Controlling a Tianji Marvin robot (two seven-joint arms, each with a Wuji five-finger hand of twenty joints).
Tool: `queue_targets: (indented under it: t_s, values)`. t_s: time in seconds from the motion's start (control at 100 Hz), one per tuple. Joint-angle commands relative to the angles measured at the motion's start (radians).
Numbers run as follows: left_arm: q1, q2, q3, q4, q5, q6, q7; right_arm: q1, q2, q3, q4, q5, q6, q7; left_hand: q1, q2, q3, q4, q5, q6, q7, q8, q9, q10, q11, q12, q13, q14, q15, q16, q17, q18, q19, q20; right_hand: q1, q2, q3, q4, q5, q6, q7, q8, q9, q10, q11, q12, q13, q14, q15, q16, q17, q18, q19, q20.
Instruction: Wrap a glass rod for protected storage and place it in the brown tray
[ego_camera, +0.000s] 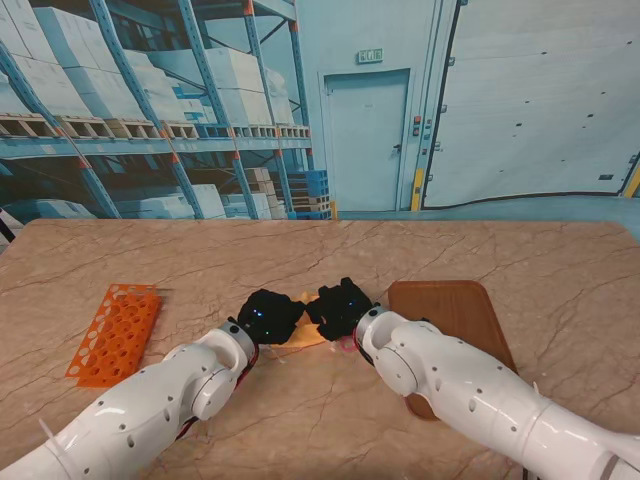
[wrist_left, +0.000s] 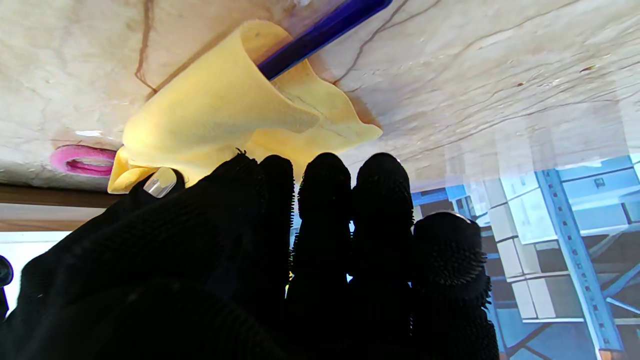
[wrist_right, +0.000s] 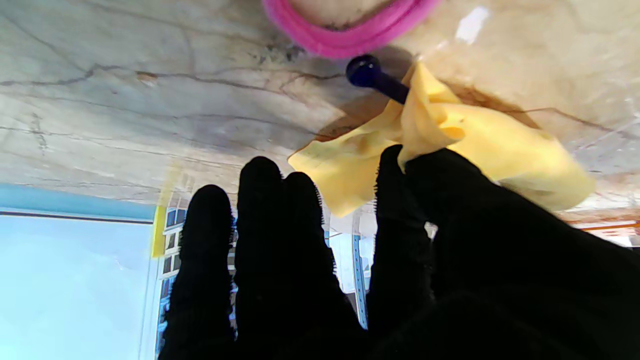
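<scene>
A dark blue glass rod (wrist_left: 320, 32) lies on the marble table, partly covered by a yellow cloth (wrist_left: 215, 110). Its rounded end (wrist_right: 370, 75) sticks out of the cloth (wrist_right: 500, 150) beside a pink band (wrist_right: 350, 35). My left hand (ego_camera: 268, 315) pinches a lifted edge of the cloth between thumb and forefinger, the other fingers (wrist_left: 325, 200) straight. My right hand (ego_camera: 343, 305) pinches a fold at the other end, close to the rod's tip. The hands nearly touch over the cloth (ego_camera: 305, 335). The brown tray (ego_camera: 450, 320) lies just right of my right hand, partly under that forearm.
An orange test-tube rack (ego_camera: 113, 333) lies on the table to the left of my left arm. The pink band (ego_camera: 347, 345) lies on the table between the cloth and the tray. A printed warehouse backdrop stands behind the table's far edge.
</scene>
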Motion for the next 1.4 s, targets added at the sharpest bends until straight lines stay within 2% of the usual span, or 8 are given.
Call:
queue_targets:
  t_s: [0.0,0.21,0.38,0.51,0.63,1.01,1.17,1.39]
  values:
    - [0.010,-0.006,-0.007,0.000,-0.002,0.002,0.005,0.014,-0.015,-0.009,0.012,0.006,0.008,0.009,0.030,0.026,-0.023,-0.025,-0.047,-0.020,-0.018,-0.007,-0.027,-0.010,-0.018,0.015,-0.030,0.007,-0.014,-0.006,-0.020,-0.005,0.001,-0.006,0.022,0.030,-0.006,-0.024,0.008,0.010,0.021,0.012,0.010,0.001,0.021,-0.009,0.010,-0.013,0.021,-0.007,0.002,-0.012,0.032,-0.012]
    - [0.054,0.000,-0.065,-0.041,0.010,-0.046,0.018,0.051,-0.034,-0.059,0.063,0.039,0.024,0.016,0.005,0.009,-0.026,-0.012,-0.154,-0.081,0.005,0.072,-0.110,-0.012,-0.079,0.042,-0.131,0.017,-0.085,0.003,-0.131,0.007,-0.104,0.038,0.005,0.005,0.013,-0.017,0.008,0.014,0.037,0.020,0.011,-0.002,0.020,-0.011,0.010,-0.013,0.021,-0.008,0.005,-0.013,0.033,-0.012]
    - [0.062,0.023,-0.088,-0.056,0.040,-0.172,-0.021,0.066,-0.044,-0.084,0.090,0.056,0.041,0.021,0.013,-0.016,-0.023,-0.023,-0.126,-0.150,0.009,0.113,-0.142,-0.006,-0.149,0.061,-0.176,0.012,-0.150,-0.007,-0.193,0.003,-0.165,0.065,-0.071,-0.026,0.076,0.016,-0.196,0.089,-0.012,0.022,-0.049,-0.001,-0.006,-0.025,-0.025,-0.025,-0.032,-0.033,-0.004,-0.022,0.022,-0.013]
    - [0.059,0.034,-0.081,-0.059,0.063,-0.165,-0.060,0.061,-0.045,-0.078,0.089,0.058,0.050,0.019,-0.036,-0.056,-0.038,-0.030,-0.143,-0.080,-0.023,0.106,-0.214,0.029,-0.169,0.013,-0.221,0.027,-0.198,-0.002,-0.240,0.016,-0.209,0.083,-0.137,0.010,0.092,0.071,-0.234,0.137,-0.115,0.059,-0.088,0.003,-0.018,-0.045,-0.044,-0.025,-0.060,-0.052,-0.012,-0.026,0.013,-0.013]
    - [0.045,0.038,-0.061,-0.038,0.082,-0.144,-0.053,0.050,-0.037,-0.057,0.075,0.049,0.051,0.016,-0.051,-0.071,-0.041,-0.032,-0.165,-0.058,-0.043,0.102,-0.253,0.031,-0.157,-0.063,-0.241,0.031,-0.206,0.004,-0.255,0.020,-0.225,0.105,-0.180,0.015,0.068,0.127,-0.240,0.156,-0.194,0.170,-0.108,0.005,-0.024,-0.053,-0.055,-0.022,-0.071,-0.058,-0.019,-0.025,0.007,-0.011]
    - [-0.038,0.038,0.027,0.048,0.086,-0.109,-0.030,0.044,-0.033,-0.032,0.072,0.041,0.061,0.011,-0.001,0.008,-0.047,-0.022,-0.095,-0.097,-0.081,0.041,-0.209,0.014,-0.220,-0.070,-0.217,0.031,-0.192,-0.001,-0.234,0.022,-0.215,0.113,-0.181,0.047,0.016,0.082,-0.219,0.145,-0.201,0.181,-0.113,0.008,-0.028,-0.055,-0.060,-0.020,-0.078,-0.060,-0.023,-0.025,0.003,-0.011]
    - [-0.043,0.044,0.033,0.050,0.102,-0.099,-0.043,0.050,-0.037,-0.037,0.086,0.060,0.070,0.021,0.020,0.024,-0.043,-0.020,-0.053,-0.102,-0.082,0.014,-0.179,0.015,-0.258,-0.074,-0.210,0.038,-0.195,-0.008,-0.230,0.032,-0.213,0.111,-0.154,0.075,-0.039,0.041,-0.211,0.125,-0.168,0.117,-0.109,0.004,-0.030,-0.057,-0.060,-0.020,-0.078,-0.060,-0.023,-0.027,0.002,-0.010]
    - [-0.040,0.049,0.016,0.041,0.113,-0.097,-0.070,0.041,-0.035,-0.010,0.082,0.077,0.080,0.033,0.034,0.034,-0.044,-0.020,-0.015,-0.082,-0.096,-0.014,-0.136,0.017,-0.274,-0.079,-0.202,0.051,-0.199,-0.012,-0.231,0.043,-0.214,0.111,-0.160,0.099,-0.072,0.028,-0.204,0.114,-0.148,0.093,-0.106,0.003,-0.031,-0.058,-0.056,-0.022,-0.080,-0.061,-0.024,-0.029,0.000,-0.010]
